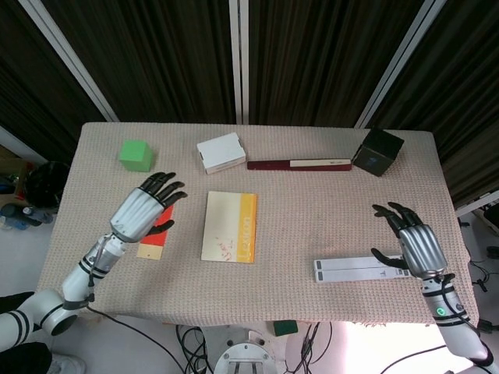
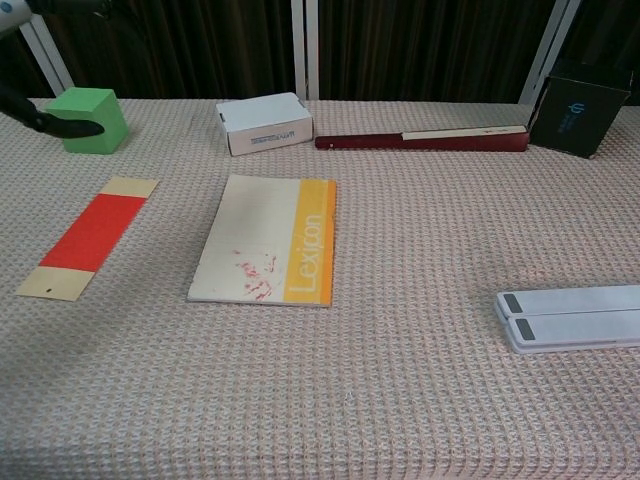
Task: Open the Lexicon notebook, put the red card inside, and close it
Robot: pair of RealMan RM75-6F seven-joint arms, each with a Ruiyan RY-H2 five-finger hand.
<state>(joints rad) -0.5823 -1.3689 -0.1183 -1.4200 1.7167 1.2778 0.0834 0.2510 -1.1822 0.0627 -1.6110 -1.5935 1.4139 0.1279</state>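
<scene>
The Lexicon notebook [image 1: 229,227] [image 2: 268,241] lies closed and flat at the table's middle, its yellow band on the right. The red card [image 2: 89,237] with beige ends lies flat to its left; in the head view my left hand [image 1: 143,212] hovers over it and hides most of the card [image 1: 153,241]. That hand holds nothing, fingers spread; its dark thumb and part of the hand above show at the chest view's upper left. My right hand [image 1: 411,242] hovers with its fingers apart at the table's right edge, far from the notebook.
A green cube [image 1: 136,155] stands at the back left, a white box [image 1: 221,153] behind the notebook, a long maroon case [image 1: 299,164] beside it, and a black box [image 1: 377,152] at the back right. A white flat case [image 1: 358,269] lies front right.
</scene>
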